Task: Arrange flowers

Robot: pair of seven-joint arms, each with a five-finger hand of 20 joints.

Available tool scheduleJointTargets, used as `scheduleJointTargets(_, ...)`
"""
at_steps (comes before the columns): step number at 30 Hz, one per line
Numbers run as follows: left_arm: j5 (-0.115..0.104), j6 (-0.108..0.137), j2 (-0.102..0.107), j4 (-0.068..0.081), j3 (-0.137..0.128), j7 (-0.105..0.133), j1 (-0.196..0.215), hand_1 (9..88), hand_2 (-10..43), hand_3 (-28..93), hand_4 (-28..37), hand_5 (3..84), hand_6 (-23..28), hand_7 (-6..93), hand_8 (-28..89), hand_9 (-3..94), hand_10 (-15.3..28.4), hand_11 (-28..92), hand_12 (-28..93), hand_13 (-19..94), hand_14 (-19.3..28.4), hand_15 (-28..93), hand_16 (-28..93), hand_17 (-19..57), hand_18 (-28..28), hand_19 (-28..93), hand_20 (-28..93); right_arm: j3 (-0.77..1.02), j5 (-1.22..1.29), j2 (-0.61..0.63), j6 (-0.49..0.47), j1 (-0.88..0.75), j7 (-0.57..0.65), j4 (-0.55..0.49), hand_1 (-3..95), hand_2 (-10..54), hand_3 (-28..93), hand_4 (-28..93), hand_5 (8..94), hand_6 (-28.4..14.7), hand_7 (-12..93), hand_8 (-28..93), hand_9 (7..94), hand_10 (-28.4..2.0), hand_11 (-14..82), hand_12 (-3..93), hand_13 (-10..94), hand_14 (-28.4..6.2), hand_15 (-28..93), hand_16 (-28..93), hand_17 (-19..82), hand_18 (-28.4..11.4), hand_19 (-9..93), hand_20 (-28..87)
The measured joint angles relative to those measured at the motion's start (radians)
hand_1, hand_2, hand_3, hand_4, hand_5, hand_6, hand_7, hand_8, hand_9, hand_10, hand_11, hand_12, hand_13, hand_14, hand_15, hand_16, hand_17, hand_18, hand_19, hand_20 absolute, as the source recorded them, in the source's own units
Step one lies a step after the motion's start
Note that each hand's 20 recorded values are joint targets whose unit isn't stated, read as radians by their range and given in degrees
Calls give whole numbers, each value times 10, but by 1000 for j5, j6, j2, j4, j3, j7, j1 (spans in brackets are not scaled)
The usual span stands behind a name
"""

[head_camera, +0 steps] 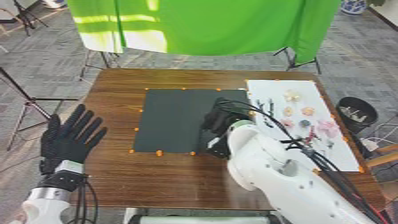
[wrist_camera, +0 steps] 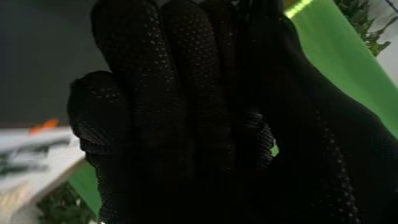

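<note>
The right hand is at the dark mat's right side; I can't tell if it is open. The flowers lie to its right. The left hand is spread wide.

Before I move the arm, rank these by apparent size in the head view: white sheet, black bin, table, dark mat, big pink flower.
1. Table
2. Dark mat and white sheet: too alike to rank, both partly covered
3. Black bin
4. Big pink flower
</note>
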Motion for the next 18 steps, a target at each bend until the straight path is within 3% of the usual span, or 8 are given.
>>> scheduleJointTargets(7,-13,10,12,11,21,-5,-18,238,178,571,-283,325,77,4,-61,227,116,93,44,140,125,129,-44,-61,128,233,79,-95,9,-118,106,58,23,142,445,-95,930,9,877,-19,196,170,937,-84,138,307,937,-38,270,413,531,-206,932,192)
scheduleJointTargets(13,-39,35,23,32,56,-20,-42,237,179,571,-283,319,76,0,-62,219,114,91,40,139,117,120,-42,-54,124,225,83,-109,13,-232,114,65,52,259,425,-95,932,17,875,-3,203,174,937,-73,146,312,937,-34,276,412,533,-209,932,185)
scheduleJointTargets(18,-37,55,29,40,80,-34,-55,237,180,571,-283,314,77,-3,-62,215,111,90,35,141,113,111,-38,-52,123,221,88,-127,16,-299,118,78,52,305,413,-95,932,30,874,5,212,173,937,-68,152,316,937,-29,284,409,534,-209,932,180)
